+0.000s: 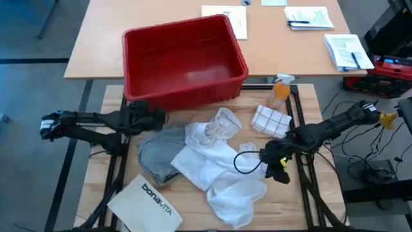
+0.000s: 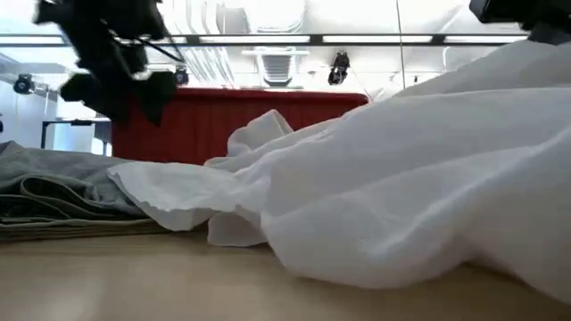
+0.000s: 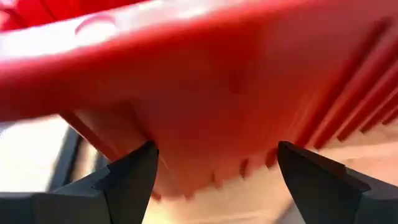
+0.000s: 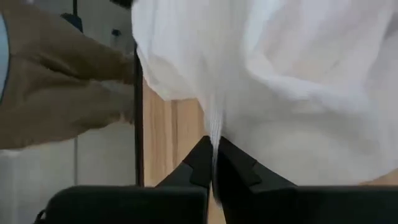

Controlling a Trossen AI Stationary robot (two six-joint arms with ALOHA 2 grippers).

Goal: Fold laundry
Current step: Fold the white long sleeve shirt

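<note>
**Right gripper pinched the white shirt; left waited at the bin**

The right gripper (image 4: 214, 163) was over the right half of the table, its two fingers pressed together on a thin fold of the white shirt (image 4: 292, 81), and the cloth rose straight up out of the pinch. From above, that shirt (image 1: 222, 169) sprawled across the middle of the wooden table (image 1: 302, 193), bunched and unfolded, one end running toward the near edge. Beside it on the left lay the grey T-shirt (image 1: 158, 153), folded, its edge tucked under the white cloth. At table height the grey piece (image 2: 53, 192) sat low and flat while the white one billowed high.

The left gripper (image 3: 214, 168) hovered with fingers spread wide apart and nothing between them, right up against the wall of the red bin (image 1: 183, 58), at its near left corner. A white bag printed "bonavita" (image 1: 148, 200) lay at the near left of the table.
</note>
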